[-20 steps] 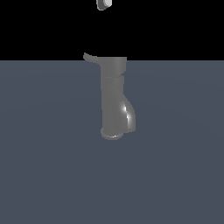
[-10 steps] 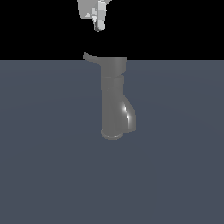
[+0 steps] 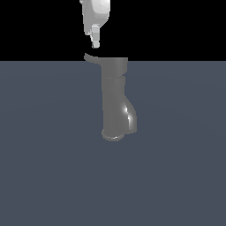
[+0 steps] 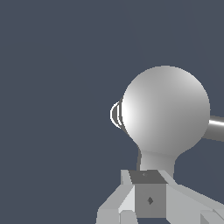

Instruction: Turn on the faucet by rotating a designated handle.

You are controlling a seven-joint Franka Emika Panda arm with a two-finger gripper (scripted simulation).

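Note:
The grey glossy faucet [image 3: 115, 99] stands upright on the dark floor, its bulging spout low on the exterior view's right. Its handle [image 3: 91, 57], a thin curved lever, sticks out from the cap toward the exterior view's left. My gripper [image 3: 95, 43] hangs just above the handle's tip with a small gap, its white fingers pressed together and holding nothing. In the wrist view the faucet's round cap [image 4: 166, 109] fills the middle. The handle [image 4: 156, 162] runs from it toward my gripper [image 4: 148, 194].
A flat dark blue-grey floor [image 3: 48, 167] lies around the faucet. The background above it is black. The faucet's base rim [image 4: 114, 114] peeks out beside the cap in the wrist view.
My gripper has come down from the top edge of the exterior view to just over the handle's tip. The faucet and handle have not moved.

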